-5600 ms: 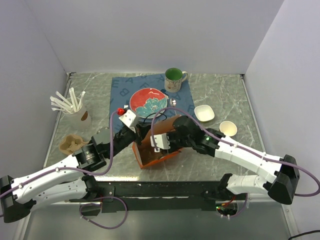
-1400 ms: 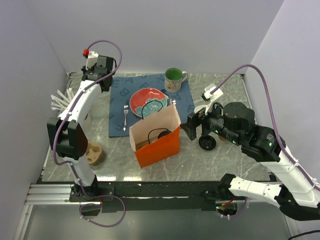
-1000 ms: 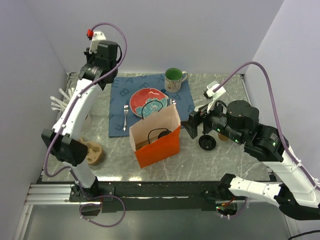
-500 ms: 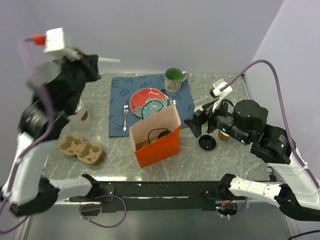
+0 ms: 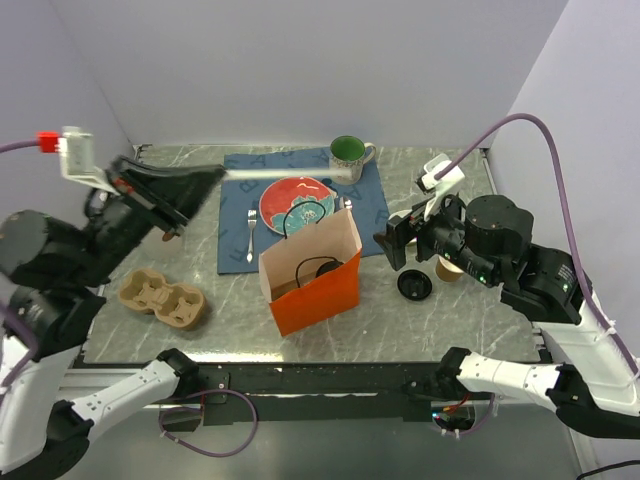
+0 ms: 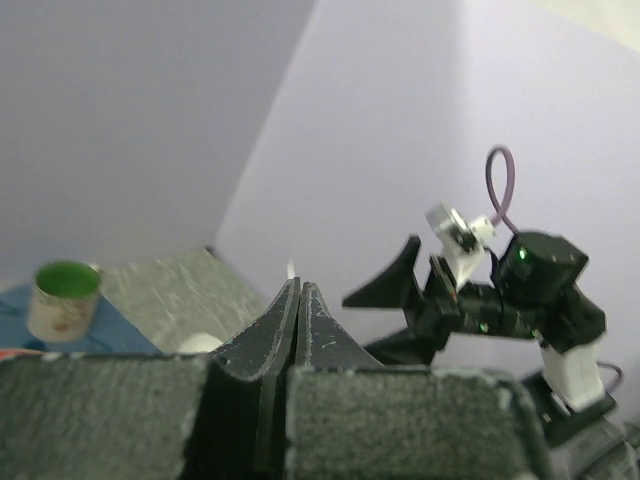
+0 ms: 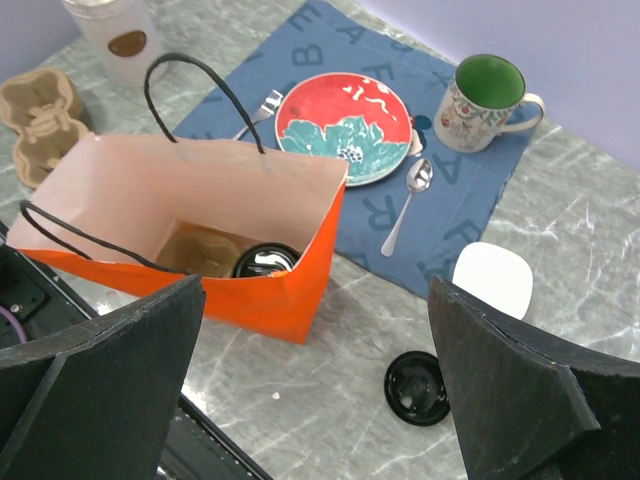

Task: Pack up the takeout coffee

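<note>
my right claw point(image 5: 392, 243) wide, empty | left claw point(image 6: 297, 298) pinching white stick point(image 5: 290, 174) | takeout coffee point(image 7: 266, 262) mid-frame in bag point(image 7: 300, 295) | probably light, crushable; I'd grip under lid

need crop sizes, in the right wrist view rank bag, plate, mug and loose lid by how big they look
1. bag
2. plate
3. mug, slightly over the loose lid; the lid lies nearer the camera, so that pair is unsure

Black-lidded takeout coffee point(image 7: 265, 262) sits inside orange bag point(image 7: 290, 300).
</note>
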`<state>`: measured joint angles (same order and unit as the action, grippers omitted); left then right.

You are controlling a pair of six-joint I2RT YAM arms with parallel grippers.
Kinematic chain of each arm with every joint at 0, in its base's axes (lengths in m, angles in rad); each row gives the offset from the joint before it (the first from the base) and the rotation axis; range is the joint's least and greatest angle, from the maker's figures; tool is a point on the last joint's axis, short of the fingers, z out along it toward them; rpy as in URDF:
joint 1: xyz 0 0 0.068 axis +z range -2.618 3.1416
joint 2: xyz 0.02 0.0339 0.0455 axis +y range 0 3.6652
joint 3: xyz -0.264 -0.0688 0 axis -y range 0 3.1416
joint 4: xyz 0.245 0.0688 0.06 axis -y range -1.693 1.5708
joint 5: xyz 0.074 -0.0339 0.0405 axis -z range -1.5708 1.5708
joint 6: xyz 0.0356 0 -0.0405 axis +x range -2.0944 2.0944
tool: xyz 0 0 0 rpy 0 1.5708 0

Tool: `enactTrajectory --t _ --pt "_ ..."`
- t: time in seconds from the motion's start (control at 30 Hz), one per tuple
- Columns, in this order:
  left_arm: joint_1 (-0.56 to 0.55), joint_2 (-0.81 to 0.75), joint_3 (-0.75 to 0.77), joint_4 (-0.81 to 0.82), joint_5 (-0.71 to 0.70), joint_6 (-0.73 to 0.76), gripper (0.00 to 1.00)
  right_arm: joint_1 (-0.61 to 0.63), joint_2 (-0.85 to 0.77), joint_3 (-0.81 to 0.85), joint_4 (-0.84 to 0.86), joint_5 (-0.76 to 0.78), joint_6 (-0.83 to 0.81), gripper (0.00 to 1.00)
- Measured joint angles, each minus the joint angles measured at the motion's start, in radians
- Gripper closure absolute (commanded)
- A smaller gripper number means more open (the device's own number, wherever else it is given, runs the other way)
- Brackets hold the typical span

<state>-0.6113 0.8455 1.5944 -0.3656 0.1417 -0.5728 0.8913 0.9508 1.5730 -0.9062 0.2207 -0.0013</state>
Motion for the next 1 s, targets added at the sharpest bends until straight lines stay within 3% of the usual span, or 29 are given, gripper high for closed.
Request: enactTrajectory --t 0.27,0.83,0.93,1.0 --pt "0.000 -0.031 -0.206 0.016 0.151 -0.083 0.99 0.000 -0.011 0.000 -0.006 0.029 0.020 0.00" --pt "0.000 -0.158 -0.449 -0.154 0.117 -0.047 0.98 0.000 -0.051 0.000 -0.054 0.092 0.039 0.00" --pt "0.000 -0.129 -0.470 -0.185 0.107 -0.034 0.86 0.000 -0.051 0.000 -0.059 0.097 0.038 0.00" --pt "0.000 -0.093 -0.478 -0.206 0.093 -0.022 0.72 0.000 -0.053 0.000 -0.061 0.107 0.038 0.00"
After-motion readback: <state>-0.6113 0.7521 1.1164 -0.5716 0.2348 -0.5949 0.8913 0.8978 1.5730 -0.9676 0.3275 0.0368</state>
